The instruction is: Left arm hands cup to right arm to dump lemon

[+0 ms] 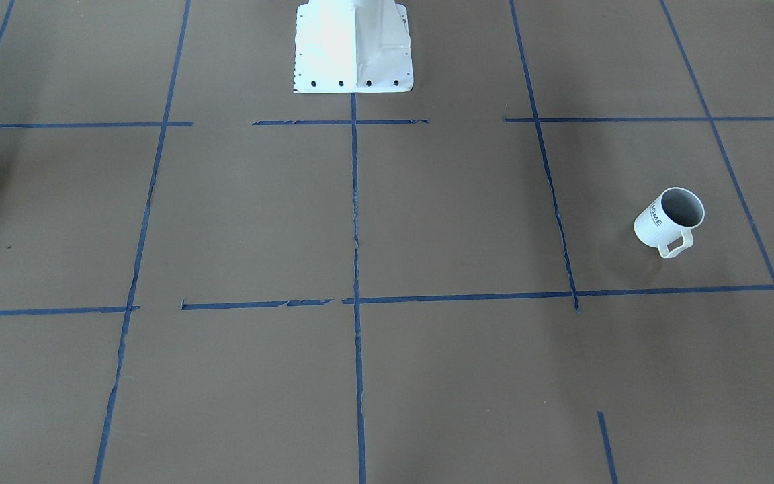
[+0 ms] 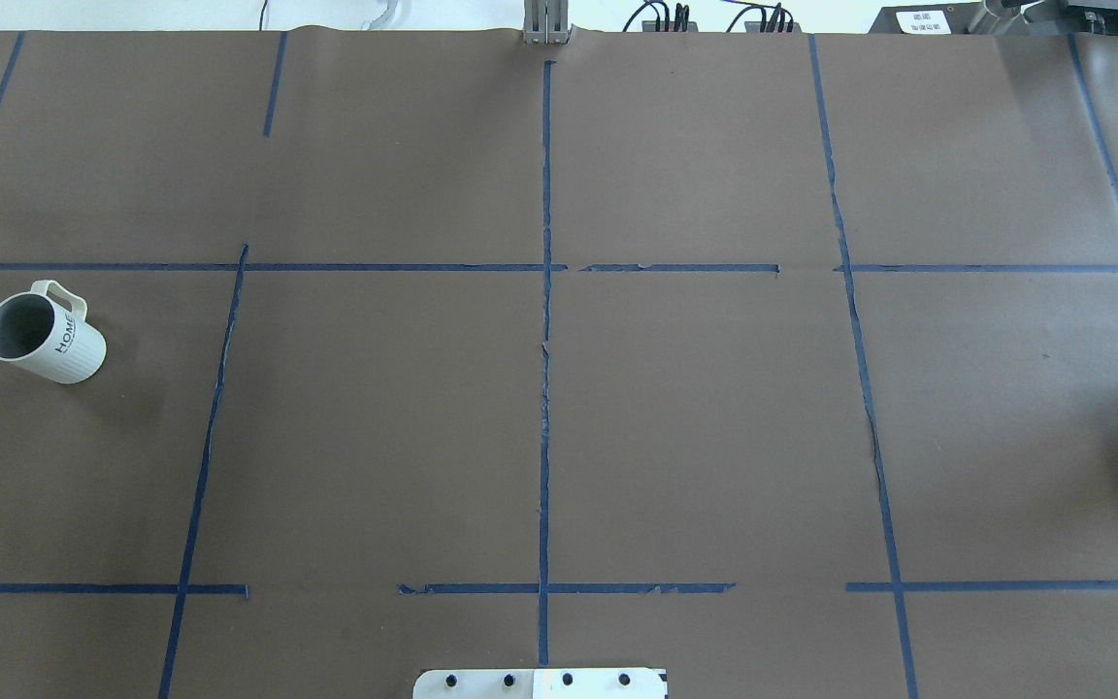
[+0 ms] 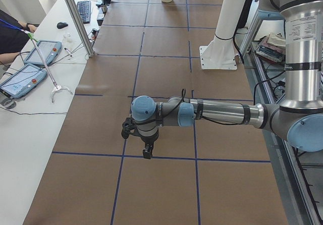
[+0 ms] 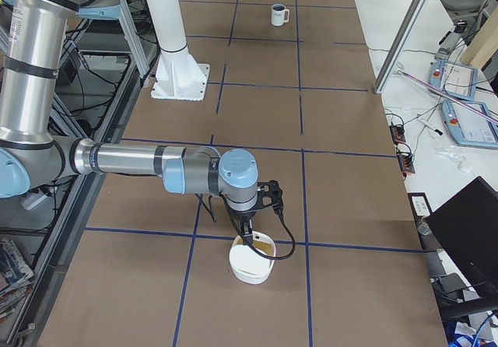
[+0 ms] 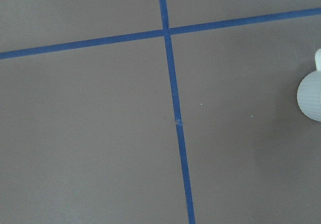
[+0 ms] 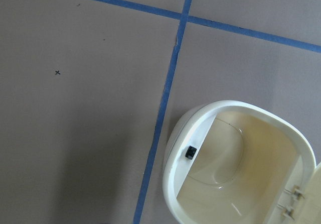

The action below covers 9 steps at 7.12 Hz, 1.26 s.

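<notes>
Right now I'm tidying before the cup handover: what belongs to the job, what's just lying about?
Job: cup, left arm, right arm; perhaps the cream tub, for dumping.
Lying about: keyboard, mouse, tablets on the side desk.

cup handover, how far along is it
Nothing looks done yet. The cup stands upright on the table, untouched, and no lemon shows. In hand: the left arm hovers over bare table, the right arm above a white container. Left: pick up, hand over, dump.

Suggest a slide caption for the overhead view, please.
White ribbed "HOME" mug stands upright at the left of the brown, blue-taped table.
</notes>
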### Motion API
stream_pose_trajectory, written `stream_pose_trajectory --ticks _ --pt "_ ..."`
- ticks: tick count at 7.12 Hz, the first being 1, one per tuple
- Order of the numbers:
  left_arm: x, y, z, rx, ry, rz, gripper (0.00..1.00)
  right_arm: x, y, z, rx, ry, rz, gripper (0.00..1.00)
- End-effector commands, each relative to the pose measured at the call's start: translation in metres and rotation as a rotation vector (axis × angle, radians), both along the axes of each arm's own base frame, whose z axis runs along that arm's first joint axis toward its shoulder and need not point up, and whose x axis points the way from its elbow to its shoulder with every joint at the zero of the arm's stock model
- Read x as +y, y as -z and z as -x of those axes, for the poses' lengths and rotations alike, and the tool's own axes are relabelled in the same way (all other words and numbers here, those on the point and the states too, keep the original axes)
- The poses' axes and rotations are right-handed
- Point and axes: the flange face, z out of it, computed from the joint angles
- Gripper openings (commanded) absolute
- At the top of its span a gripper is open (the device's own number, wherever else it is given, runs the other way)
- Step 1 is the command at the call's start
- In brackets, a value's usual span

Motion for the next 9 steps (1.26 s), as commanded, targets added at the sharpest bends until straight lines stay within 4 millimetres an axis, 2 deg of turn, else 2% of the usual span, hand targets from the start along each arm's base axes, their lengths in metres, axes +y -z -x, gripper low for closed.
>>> stream_pose_trajectory --ticks 1,3,4,5,6,7,8,9 --pt "-0.001 0.003 -0.001 0.002 -0.001 -0.004 1.0 0.0 0.001 0.0 0.0 0.0 -0.003 1.0" --pt "-0.005 0.007 0.0 -0.015 -0.006 -0.022 1.0 -0.005 0.015 0.0 0.002 -0.001 -0.032 1.0" --pt "-0.013 0.034 -0.001 -0.015 -0.007 -0.079 1.0 -0.009 0.021 0.0 0.005 0.0 -0.094 1.0" --pt "-0.043 0.06 -0.001 -0.024 -0.003 -0.166 1.0 -0.009 0.023 0.0 0.008 -0.004 -0.151 1.0" --pt "-0.057 0.081 0.0 -0.022 0.001 -0.247 1.0 -0.009 0.025 0.0 0.005 -0.007 -0.153 1.0" --pt "-0.064 0.092 0.0 -0.019 0.003 -0.316 1.0 -0.01 0.028 0.001 -0.01 -0.028 -0.136 1.0" --pt "-0.062 0.09 0.0 -0.014 0.003 -0.327 1.0 -0.01 0.031 0.003 -0.032 -0.029 -0.136 1.0" --pt "-0.05 0.088 0.001 -0.016 0.005 -0.324 1.0 -0.011 0.032 0.003 -0.032 -0.03 -0.158 1.0"
